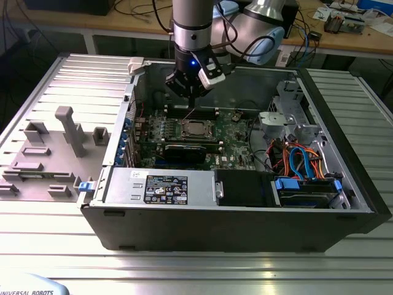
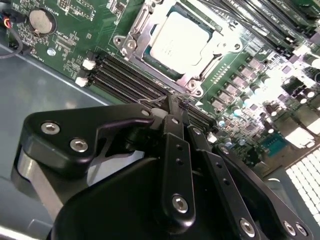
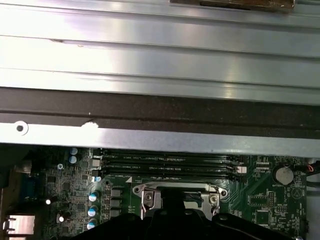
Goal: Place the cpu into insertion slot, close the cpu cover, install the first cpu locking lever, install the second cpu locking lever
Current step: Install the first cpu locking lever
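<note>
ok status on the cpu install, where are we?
Gripper fingers shut, tips at a thin wire lever by the socket. Cpu seated in insertion slot, cpu cover down over it. Memory slots alongside, nothing blocking.

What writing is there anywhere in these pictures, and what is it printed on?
White sticker on the silver box: print too small to read.
Green motherboard: tiny white markings, too blurred to read in both wrist views.
Pale cover at the exterior view's bottom left corner: a maker's name in capitals, cut off by the edge.
</note>
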You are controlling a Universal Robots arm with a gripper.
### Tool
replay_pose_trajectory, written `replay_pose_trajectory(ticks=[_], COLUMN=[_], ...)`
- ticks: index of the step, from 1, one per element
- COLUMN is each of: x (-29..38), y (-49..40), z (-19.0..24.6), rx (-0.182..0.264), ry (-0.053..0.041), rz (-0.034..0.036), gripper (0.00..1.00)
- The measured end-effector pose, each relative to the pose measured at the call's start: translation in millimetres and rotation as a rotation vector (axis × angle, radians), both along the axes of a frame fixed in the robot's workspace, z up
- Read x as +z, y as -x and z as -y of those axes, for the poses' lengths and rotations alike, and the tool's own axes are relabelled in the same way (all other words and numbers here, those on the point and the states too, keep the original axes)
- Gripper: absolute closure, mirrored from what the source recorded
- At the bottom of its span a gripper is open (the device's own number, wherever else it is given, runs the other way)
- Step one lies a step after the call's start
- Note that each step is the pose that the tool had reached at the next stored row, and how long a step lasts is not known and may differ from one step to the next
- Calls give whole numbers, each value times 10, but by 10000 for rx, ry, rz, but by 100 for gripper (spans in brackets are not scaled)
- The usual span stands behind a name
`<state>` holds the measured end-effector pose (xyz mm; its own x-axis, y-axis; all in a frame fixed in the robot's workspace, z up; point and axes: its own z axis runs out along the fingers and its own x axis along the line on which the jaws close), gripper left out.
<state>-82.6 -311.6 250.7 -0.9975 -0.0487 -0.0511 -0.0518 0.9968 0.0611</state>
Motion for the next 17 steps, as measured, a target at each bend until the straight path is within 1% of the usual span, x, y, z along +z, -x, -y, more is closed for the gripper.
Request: replay_pose_trajectory(ticks=[7,11,17], x=[-37,-82,-146], y=[-21,-61,-127], z=[-50,-87,-100], rx=[2,2,2], ry=[1,-1,0], rz=[-1,0,-1], gripper=[89,89,89])
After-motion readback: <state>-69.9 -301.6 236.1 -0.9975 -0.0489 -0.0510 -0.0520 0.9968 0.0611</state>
